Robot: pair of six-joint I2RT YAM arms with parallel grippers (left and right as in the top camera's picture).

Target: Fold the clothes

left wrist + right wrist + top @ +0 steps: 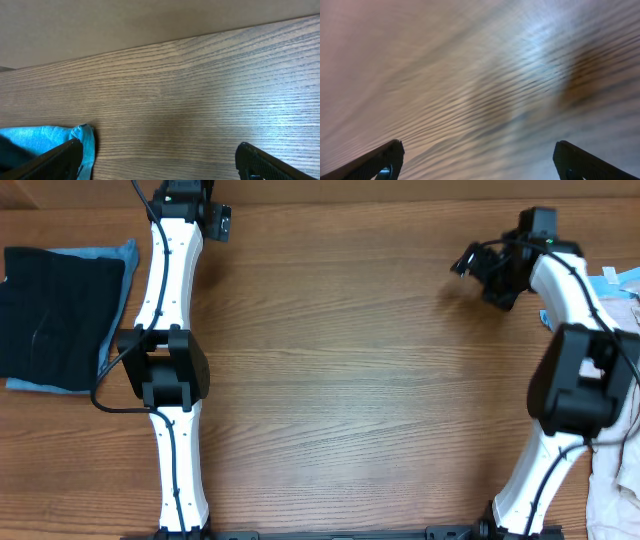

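Two stacked clothes (60,305), left of left gripper (160,164)

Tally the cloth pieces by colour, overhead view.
Black: 1, the black garment, left.
Light blue: 2, the blue piece under it and the blue scrap at the right edge.
Beige: 1, the beige pile, partly out of frame.
Total: 4 visible.

A brown wood-grain table (340,380) spreads across the overhead view, its grain running side to side.
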